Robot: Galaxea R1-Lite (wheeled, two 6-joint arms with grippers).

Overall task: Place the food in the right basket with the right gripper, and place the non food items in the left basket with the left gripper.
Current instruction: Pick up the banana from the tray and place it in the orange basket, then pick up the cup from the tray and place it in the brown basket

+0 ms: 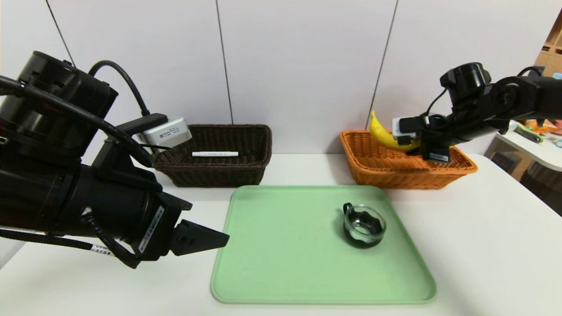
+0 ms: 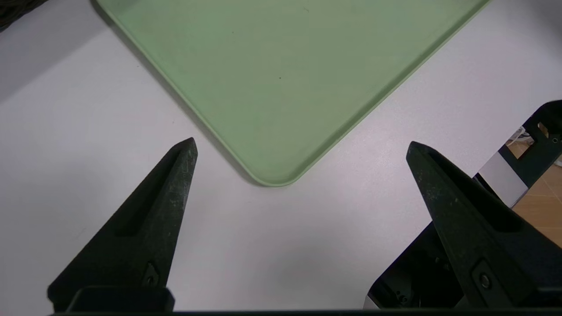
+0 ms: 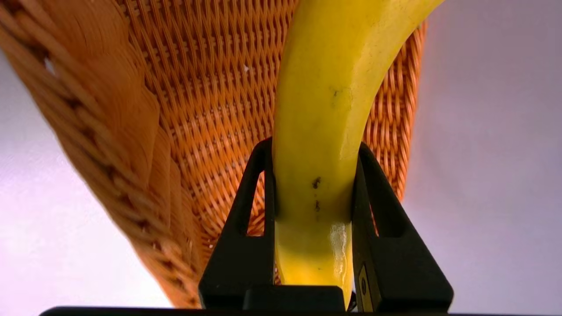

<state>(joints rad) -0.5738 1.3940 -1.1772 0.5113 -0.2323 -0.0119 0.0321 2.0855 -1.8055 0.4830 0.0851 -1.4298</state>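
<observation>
Pinching banana (image 3: 318,175) with right claw (image 3: 315,147) above basket at upper right; probably needs lowering, then letting go. Left claw (image 2: 300,142) spread wide at left of head view.

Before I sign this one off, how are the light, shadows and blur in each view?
Head view: even light, small bright glints on the glass cup. Left wrist view: soft shadow beside the green tray. Right wrist view: glossy highlight on the banana, near rim of the orange wicker basket slightly soft.
</observation>
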